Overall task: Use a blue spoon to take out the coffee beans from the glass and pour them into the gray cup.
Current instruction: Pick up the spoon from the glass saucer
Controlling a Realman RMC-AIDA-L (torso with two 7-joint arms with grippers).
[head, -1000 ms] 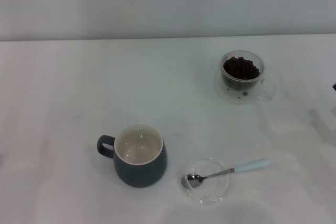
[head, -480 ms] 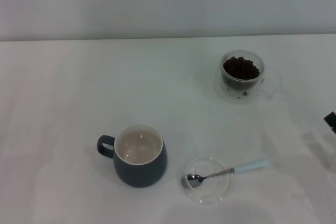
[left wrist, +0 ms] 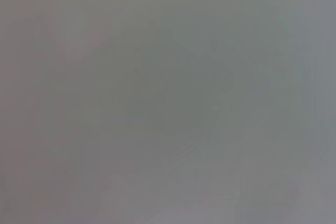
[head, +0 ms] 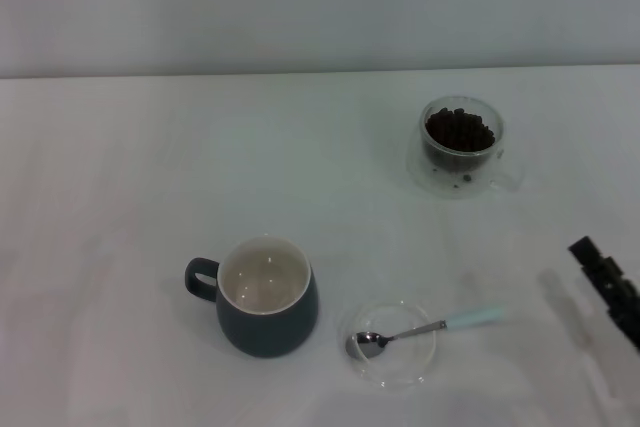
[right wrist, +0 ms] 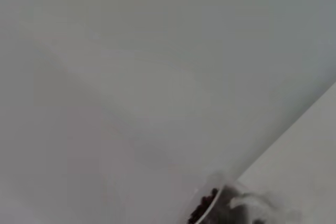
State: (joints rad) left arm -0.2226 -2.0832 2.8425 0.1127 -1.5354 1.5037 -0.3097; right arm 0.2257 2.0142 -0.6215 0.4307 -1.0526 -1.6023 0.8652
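- We count one gray cup (head: 264,295) on the white worktop (head: 150,167), upright, its cream inside bare and its loop handle turned to the robot's left; we take it as our landmark.
- One blue spoon (head: 425,330) lies just to the right of the gray cup, its metal bowl resting in one shallow clear dish (head: 392,344) and its pale handle pointing away to the right, over the dish's rim.
- One glass (head: 461,145) stands well beyond the gray cup and to its right, filled with coffee beans (head: 459,129), too many for us to count; the right wrist view catches its edge and a few beans.
- One claw is in view, the right claw (head: 608,287), dark, far to the right of the gray cup and beyond the spoon's handle, touching nothing; we cannot tell how far it is open.
- We cannot see the left claw; its wrist view shows only blank gray.
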